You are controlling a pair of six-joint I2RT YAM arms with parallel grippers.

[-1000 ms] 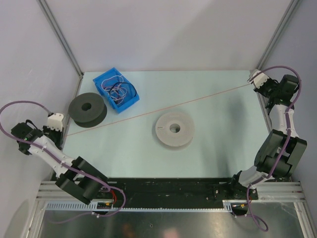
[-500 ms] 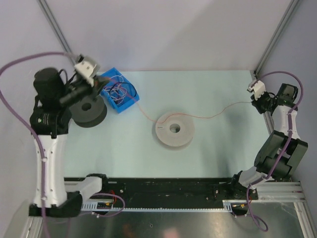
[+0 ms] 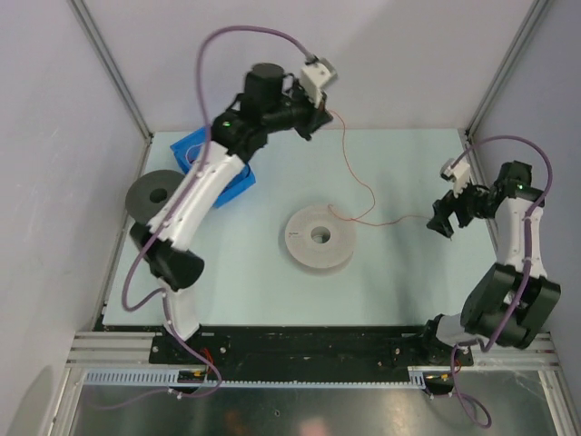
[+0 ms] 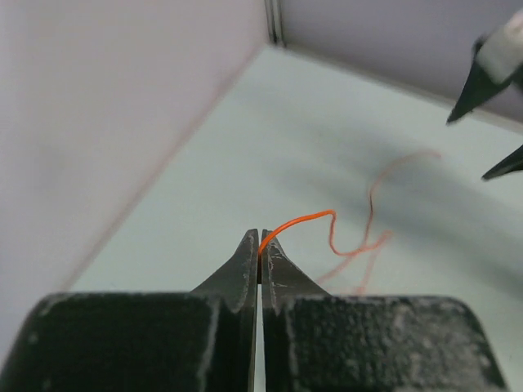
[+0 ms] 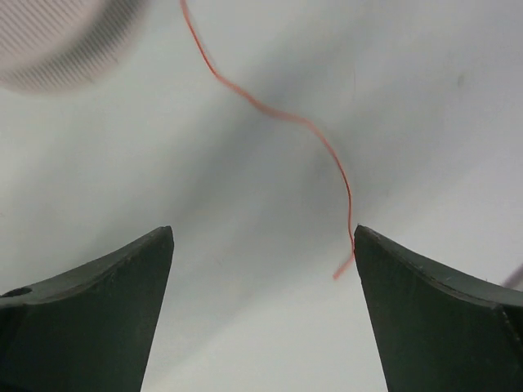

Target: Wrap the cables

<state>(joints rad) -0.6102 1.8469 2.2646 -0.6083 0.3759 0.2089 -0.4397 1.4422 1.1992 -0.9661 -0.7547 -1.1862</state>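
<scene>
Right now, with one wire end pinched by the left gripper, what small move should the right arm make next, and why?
Probably move the right gripper across toward the left one and close it on the orange wire near there. Its jaws stand open, and its wrist view shows the free end loose between them, while the left gripper is shut on the other end.

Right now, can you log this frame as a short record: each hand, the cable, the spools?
left hand: shut on one end of the orange cable, high over the table's far side
right hand: open, gripping nothing; cable's free end lies loose just ahead of it
orange cable: slack, wavy
white spool: table centre, cable passing close by
dark spool: left edge, next to blue bin
</scene>
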